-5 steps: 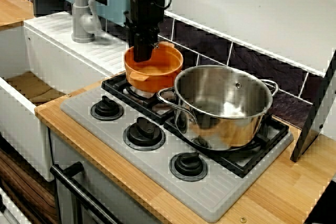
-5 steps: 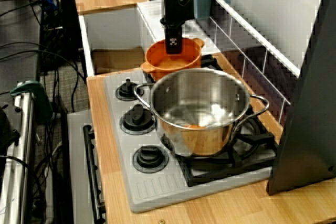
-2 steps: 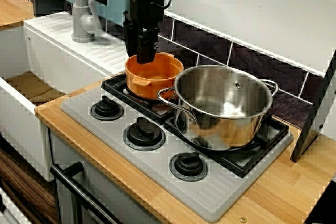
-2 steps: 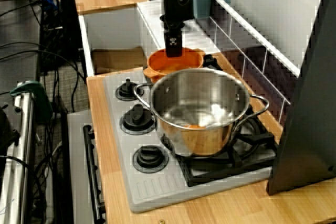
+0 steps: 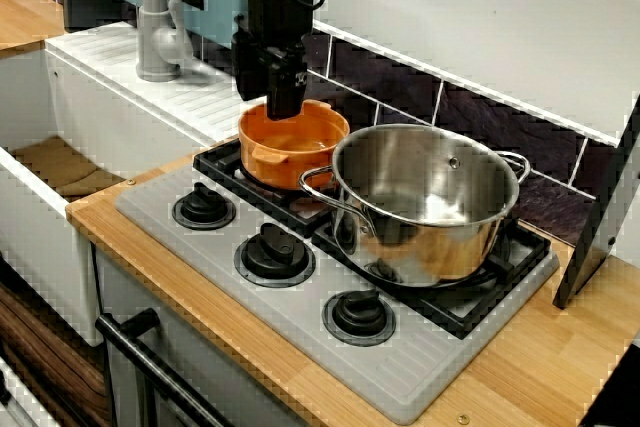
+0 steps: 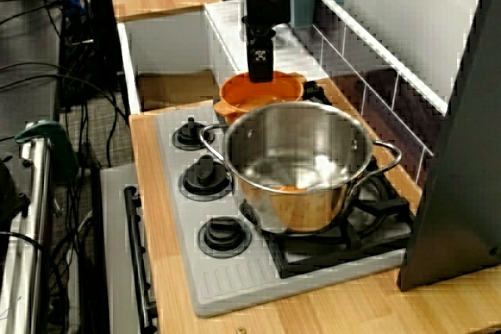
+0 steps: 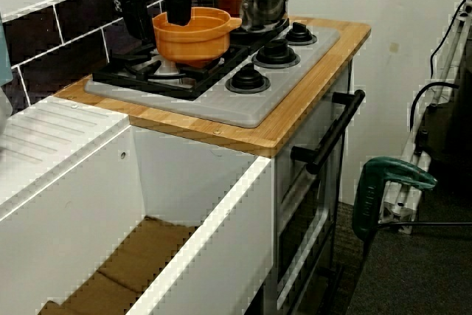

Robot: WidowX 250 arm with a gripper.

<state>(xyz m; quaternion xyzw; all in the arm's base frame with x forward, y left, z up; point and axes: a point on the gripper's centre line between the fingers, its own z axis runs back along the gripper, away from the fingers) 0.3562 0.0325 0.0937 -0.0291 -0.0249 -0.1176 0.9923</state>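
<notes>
End effector point(image 5: 285, 105) hangs upright over the far rim of the orange pot point(image 5: 300, 147); its fingers are spread. We judge the pot sits level on the far-left burner grate point(image 5: 218, 159), which bears its weight, just beside the steel pot point(image 5: 425, 197).
</notes>
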